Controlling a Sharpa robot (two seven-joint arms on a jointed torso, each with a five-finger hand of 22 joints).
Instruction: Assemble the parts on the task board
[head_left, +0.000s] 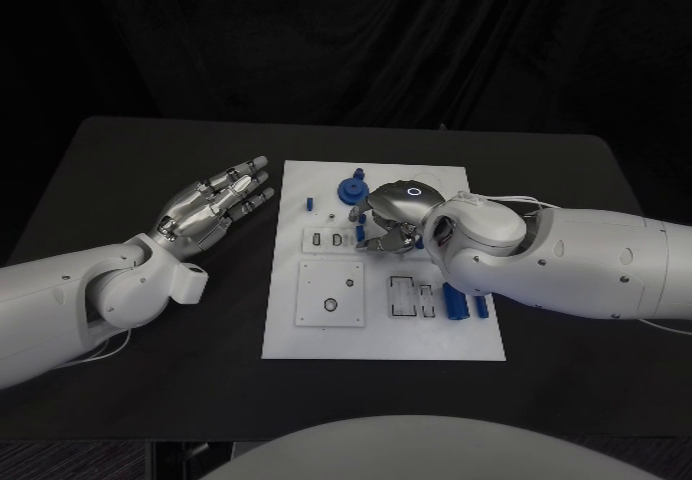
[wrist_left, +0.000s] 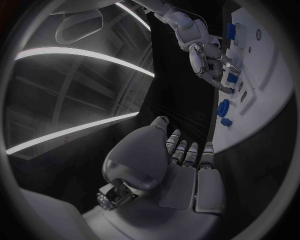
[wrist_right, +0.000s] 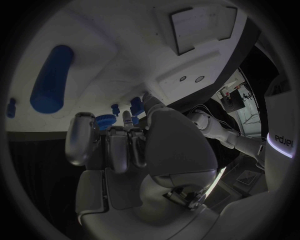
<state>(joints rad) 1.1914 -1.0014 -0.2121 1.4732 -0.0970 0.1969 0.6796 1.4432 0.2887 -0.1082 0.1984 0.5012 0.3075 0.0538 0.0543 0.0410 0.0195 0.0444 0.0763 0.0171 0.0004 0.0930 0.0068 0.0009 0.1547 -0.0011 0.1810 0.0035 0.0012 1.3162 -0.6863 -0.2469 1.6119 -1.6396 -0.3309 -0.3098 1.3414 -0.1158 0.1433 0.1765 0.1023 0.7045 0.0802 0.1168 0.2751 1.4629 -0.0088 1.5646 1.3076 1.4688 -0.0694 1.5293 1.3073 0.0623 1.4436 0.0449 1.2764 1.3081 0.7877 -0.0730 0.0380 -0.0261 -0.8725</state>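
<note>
The white task board (head_left: 382, 335) lies in the middle of the black table. My right hand (head_left: 392, 212) hangs over its far middle, fingers curled down; thumb and a finger pinch a small blue part (wrist_right: 136, 105) just above the board (wrist_right: 125, 45). The left wrist view shows the same blue part (wrist_left: 232, 78) at the right hand's (wrist_left: 209, 57) fingertips. A blue gear-like part (head_left: 351, 190) and a small blue peg (head_left: 309, 202) stand at the board's far left. Two blue cylinders (head_left: 453, 300) lie near the right edge. My left hand (head_left: 216, 205) hovers open above the table left of the board.
The board carries a square recessed plate (head_left: 330, 293) with a hole and several narrow slots (head_left: 410, 297) in its near half. Bare black table surrounds the board on all sides. My right forearm (head_left: 577, 260) covers the board's right edge.
</note>
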